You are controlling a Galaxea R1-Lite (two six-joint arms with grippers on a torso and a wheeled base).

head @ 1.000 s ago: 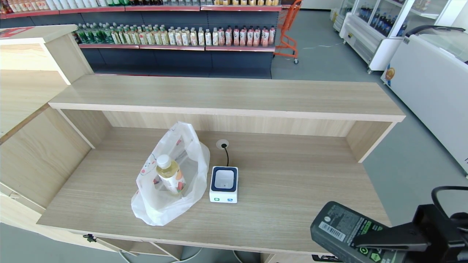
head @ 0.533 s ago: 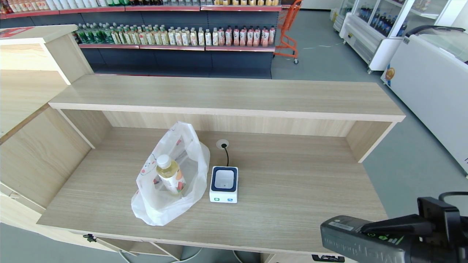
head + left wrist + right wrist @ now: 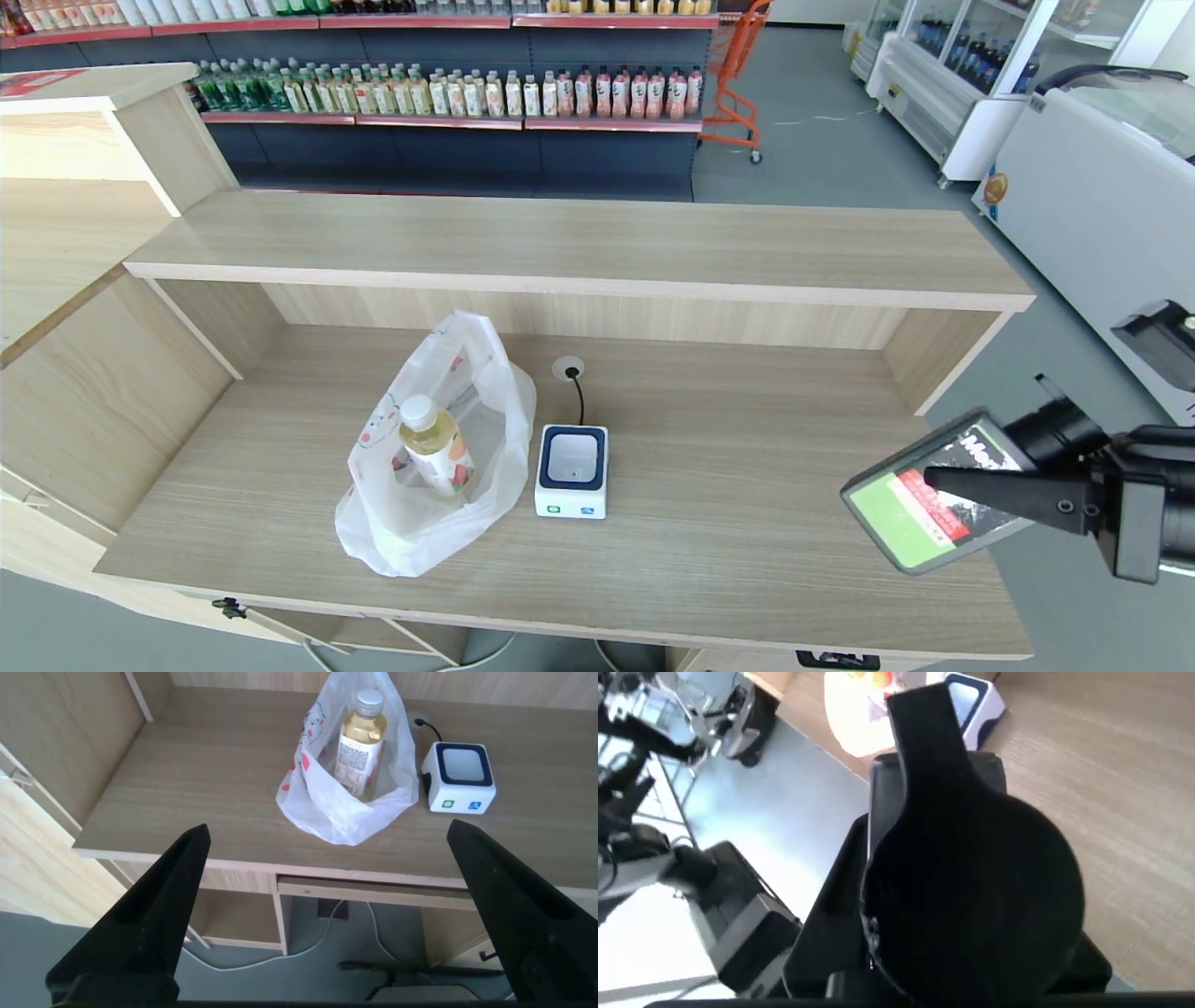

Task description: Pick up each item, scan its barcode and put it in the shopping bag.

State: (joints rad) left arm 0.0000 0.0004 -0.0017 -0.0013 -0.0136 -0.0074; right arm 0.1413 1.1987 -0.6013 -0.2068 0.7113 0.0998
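Left wrist view: left gripper (image 3: 327,828) hangs off the near side of the counter (image 3: 187,812), fingers spread wide, nothing between them. It looks down on the bag from outside the work area, probably parked so the other arm has room.

Head view, left to right:
- Shopping bag (image 3: 434,448), white thin plastic, left of centre on the counter. Mouth slumped open and facing up. One bottle (image 3: 431,446) with a white cap stands upright inside, so one item reads as already bagged. An open mouth suits a drop from above, though the soft walls may fold in.
- Scanner (image 3: 571,471), small white box with a dark-rimmed window facing up, just beside the bag on its right, at frame centre. Its cable (image 3: 579,397) runs back to a hole in the counter. Being so close to the bag keeps the scan-to-bag move short.
- Packet (image 3: 901,518), flat and dark-edged, right of centre in frame, held over the counter's right edge and well apart from the scanner. Right gripper (image 3: 980,490) is clamped on it, one finger lying across the label. The green and red face tilts up toward the camera and no barcode shows on it. Judgement: the code is on the hidden side, and the packet must go over the window code-down before bagging.
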